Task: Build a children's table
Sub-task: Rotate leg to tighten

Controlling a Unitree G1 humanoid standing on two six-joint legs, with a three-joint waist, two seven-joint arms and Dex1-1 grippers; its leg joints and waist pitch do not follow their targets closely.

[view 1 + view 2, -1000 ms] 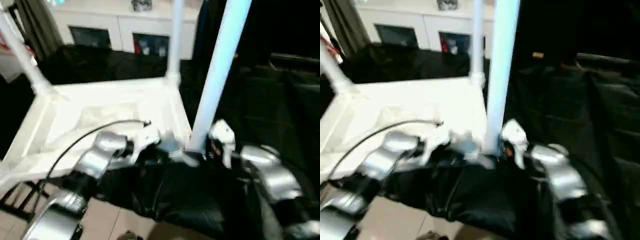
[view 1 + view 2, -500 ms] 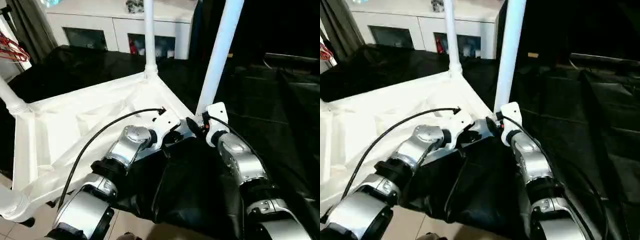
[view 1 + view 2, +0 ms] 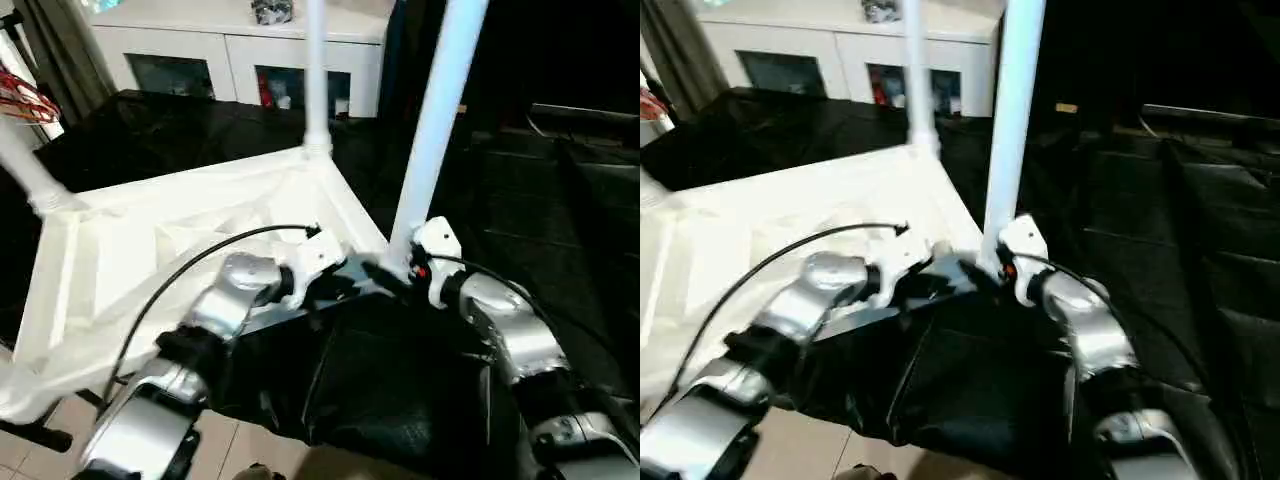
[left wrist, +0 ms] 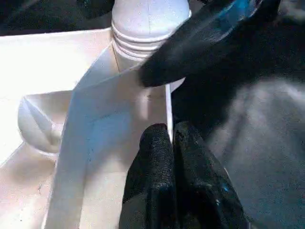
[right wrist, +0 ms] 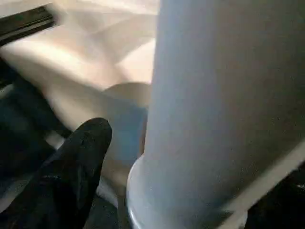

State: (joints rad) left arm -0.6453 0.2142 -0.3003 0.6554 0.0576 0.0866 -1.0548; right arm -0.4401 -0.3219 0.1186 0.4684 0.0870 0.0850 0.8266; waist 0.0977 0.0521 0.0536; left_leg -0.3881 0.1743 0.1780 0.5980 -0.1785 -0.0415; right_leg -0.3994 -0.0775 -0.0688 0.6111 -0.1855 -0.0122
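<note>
The children's table lies upside down, its white ribbed top (image 3: 150,250) resting on black cloth. Four legs stand in corner sockets: one far (image 3: 316,80), one at the left (image 3: 25,165), one near left, one near right (image 3: 435,130). My left gripper (image 4: 170,143) is shut on the thin rim of the top, just beside the near right socket (image 4: 143,33). My right gripper (image 3: 392,272) sits at the base of that leg (image 5: 214,109). It is open, with one black finger (image 5: 76,167) standing off the tube and the other hidden behind it.
A white cabinet with glass doors (image 3: 250,50) stands at the back. Black cloth (image 3: 380,390) drapes over the near edge and to the right. A red wire object (image 3: 25,100) is at far left. Tiled floor (image 3: 230,450) shows below the table's near edge.
The head camera has shifted. My right gripper's fingers have spread apart at the leg's base and drawn slightly back. My left gripper stays pinched on the rim.
</note>
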